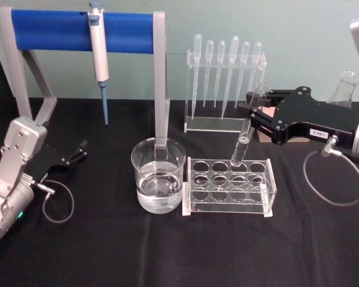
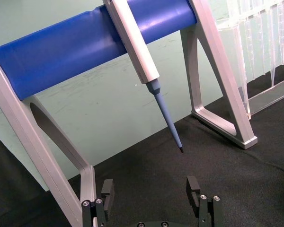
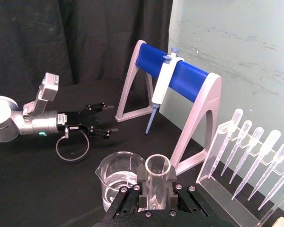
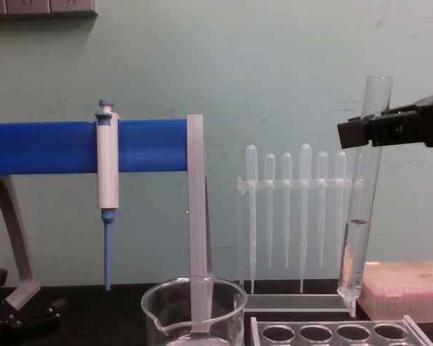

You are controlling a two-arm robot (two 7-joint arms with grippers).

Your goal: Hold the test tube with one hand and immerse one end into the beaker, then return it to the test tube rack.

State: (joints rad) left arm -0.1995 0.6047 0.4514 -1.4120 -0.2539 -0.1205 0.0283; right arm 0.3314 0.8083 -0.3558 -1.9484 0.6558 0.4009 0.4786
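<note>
chest view crops beaker base and rack; right gripper hides test tube lower part in right wrist view.

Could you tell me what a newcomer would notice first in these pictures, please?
The right hand grips the test tube just below its rim, tilted and partly filled, its round bottom just above the rack. Left of the rack stands the beaker, part full of clear liquid. The left hand is open at far left, near the blue stand.

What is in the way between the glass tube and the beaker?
Nothing visible. The right gripper holds the test tube tilted above the rack; the beaker stands just left of it, open-topped. The left gripper sits parked far left.
</note>
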